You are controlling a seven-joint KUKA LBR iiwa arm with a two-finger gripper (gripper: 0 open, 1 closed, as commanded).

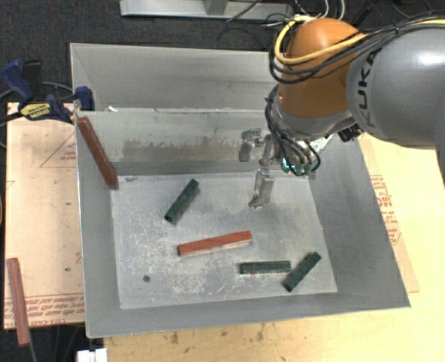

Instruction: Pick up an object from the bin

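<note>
My jaws hang over bare floor near the back wall of the bin (94, 277); I cannot tell whether they are spread or pressed together. Nothing looks picked yet. The nearest piece, a red-brown bar (215, 243), lies mid-floor, so reaching, gripping and lifting remain.

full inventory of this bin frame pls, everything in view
dark green bars: 3, dark green; one left of centre, two close together at front right
red-brown bars: 3, red-brown; one flat mid-floor, one leaning on the left wall, one outside the bin at left
bin: 1, grey metal; holds all the bars but one
gripper: 1, metal; over bare floor, right of centre
arm: 1, grey with orange cover; from the right
</note>
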